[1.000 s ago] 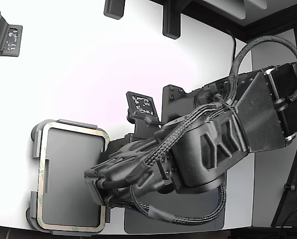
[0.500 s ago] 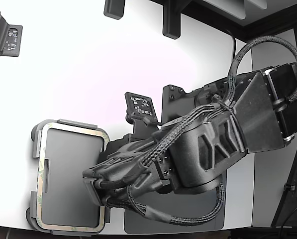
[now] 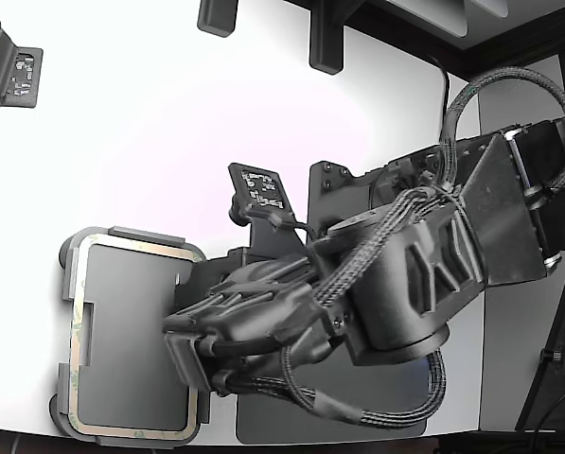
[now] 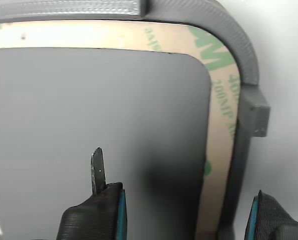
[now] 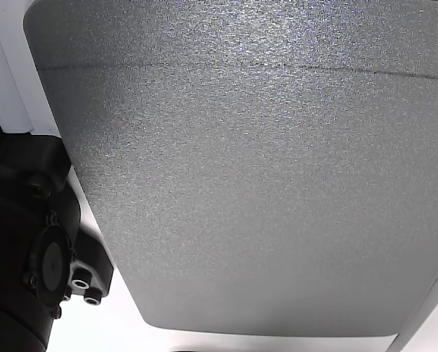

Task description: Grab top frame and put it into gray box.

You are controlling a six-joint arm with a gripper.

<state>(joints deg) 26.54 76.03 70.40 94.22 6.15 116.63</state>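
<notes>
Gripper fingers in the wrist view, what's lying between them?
Between the gripper's fingers sits the top frame's cream border strip, in the gray box.

The arm [image 3: 424, 274] is matte black throughout, built of bulky angular moulded shells with recessed panels; bundles of black braided cable [image 3: 358, 255] run along it and loop beneath; small screws dot the housings; the gripper [image 4: 186, 215] has black ribbed fingers [image 4: 96, 212] with teal-blue pads and one thin metal blade.
</notes>
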